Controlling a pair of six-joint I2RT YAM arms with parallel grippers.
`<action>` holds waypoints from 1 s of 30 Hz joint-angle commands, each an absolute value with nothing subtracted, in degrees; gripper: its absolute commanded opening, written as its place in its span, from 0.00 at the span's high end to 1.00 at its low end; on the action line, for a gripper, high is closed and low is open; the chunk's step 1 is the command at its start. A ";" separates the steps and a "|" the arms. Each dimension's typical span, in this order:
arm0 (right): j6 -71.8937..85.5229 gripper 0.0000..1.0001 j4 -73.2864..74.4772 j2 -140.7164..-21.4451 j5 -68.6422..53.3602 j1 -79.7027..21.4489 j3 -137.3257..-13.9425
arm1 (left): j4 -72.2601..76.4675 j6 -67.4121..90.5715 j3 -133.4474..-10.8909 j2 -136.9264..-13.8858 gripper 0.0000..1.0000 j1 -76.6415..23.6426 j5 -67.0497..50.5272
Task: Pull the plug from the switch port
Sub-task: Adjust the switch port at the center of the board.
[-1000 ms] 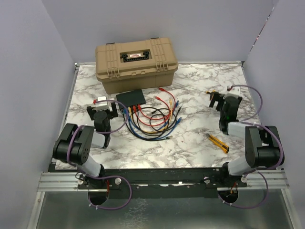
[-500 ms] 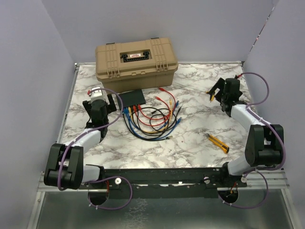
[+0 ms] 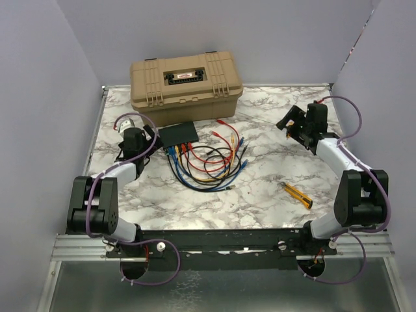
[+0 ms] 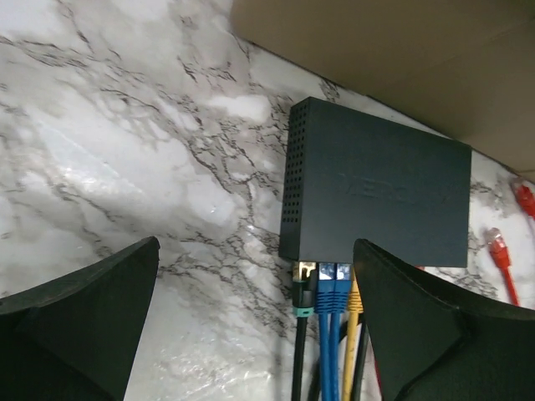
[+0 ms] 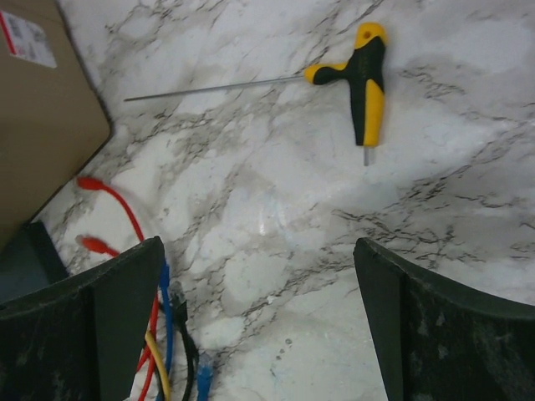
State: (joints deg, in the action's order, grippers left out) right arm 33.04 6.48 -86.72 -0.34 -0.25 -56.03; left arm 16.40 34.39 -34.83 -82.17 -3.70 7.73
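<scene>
Plugs, blue and yellow [image 4: 328, 280], sit in the thin matte-black switch box [image 4: 376, 196] mid-frame; the left gripper [image 4: 257, 267], jaws wide, hovers over them, seemingly lining up a pull.

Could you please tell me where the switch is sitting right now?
In the top view the switch lies left of centre on the table, just in front of the tan toolbox, with coloured cables plugged into its near edge.

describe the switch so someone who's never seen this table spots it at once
Start at the big tan toolbox at the back of the marble table. Just in front of it lies the switch, a thin flat matte-black box. Unlike anything nearby, it has coloured cables plugged into its near edge.
</scene>
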 commanded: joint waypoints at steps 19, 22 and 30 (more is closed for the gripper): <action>40.55 0.00 -5.42 -111.07 -29.22 -21.20 -76.02 | 30.13 45.35 -40.68 -100.53 0.36 1.03 -15.36; 44.30 0.03 -10.24 -114.80 -32.35 -22.26 -76.99 | 31.05 45.97 -40.43 -102.22 0.41 0.97 -16.32; 51.02 0.11 -16.87 -124.40 -36.81 -24.46 -81.50 | 32.39 47.64 -38.12 -102.75 0.47 0.88 -17.92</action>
